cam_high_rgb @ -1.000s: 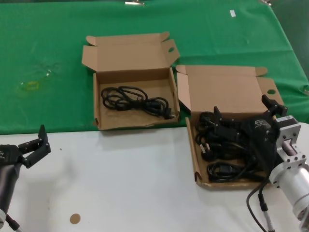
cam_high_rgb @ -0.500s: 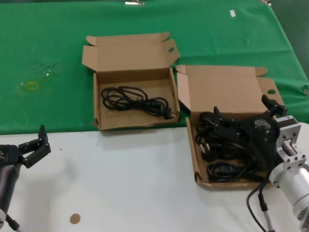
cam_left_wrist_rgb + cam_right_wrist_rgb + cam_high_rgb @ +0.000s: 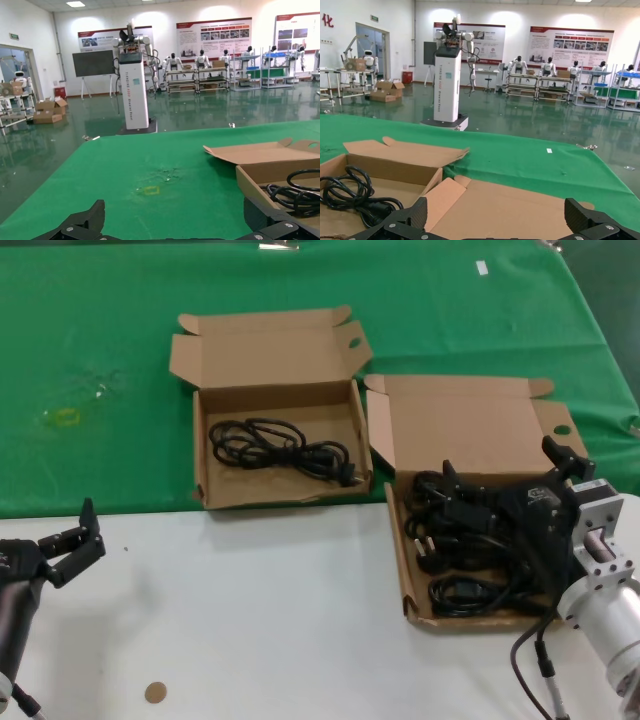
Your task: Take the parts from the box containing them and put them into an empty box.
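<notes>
The right gripper (image 3: 505,480) hangs over the box containing them (image 3: 470,435), at 4 o'clock in the head view. Its fingers spread wide, one over the cords and one near the lid hole, grasping nothing. This placement suits a descent onto the parts (image 3: 455,550), which lie heaped in that box's tray. The lid stands folded back at 12 o'clock, leaving the tray accessible from above.

The other box (image 3: 270,380) sits at 11 o'clock from the full one, just beside it on the green cloth (image 3: 100,320), lid likewise open. It already contains one coiled cord bundle (image 3: 280,448), so transfer appears underway.

The left gripper (image 3: 70,540) is parked at 8 o'clock over the white table (image 3: 250,620), released and holding nothing, well apart from both boxes.
</notes>
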Robot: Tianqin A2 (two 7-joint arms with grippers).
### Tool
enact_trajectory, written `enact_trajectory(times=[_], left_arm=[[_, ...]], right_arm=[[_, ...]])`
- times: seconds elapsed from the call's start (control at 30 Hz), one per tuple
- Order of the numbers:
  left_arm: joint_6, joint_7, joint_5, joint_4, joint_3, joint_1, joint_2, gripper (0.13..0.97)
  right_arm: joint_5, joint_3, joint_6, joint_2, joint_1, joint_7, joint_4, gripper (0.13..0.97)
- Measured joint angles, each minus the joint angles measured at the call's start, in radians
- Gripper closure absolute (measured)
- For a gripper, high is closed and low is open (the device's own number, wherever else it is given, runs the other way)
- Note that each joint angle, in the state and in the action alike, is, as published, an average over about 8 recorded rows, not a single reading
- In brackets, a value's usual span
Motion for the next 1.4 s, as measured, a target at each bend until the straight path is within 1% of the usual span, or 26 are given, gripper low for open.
enact_trajectory(times=[1.4], left_arm=[[0.0,0.0,0.0,0.0,0.0,0.0,0.0,0.132]], right_arm=[[0.0,0.0,0.0,0.0,0.0,0.0,0.0,0.129]])
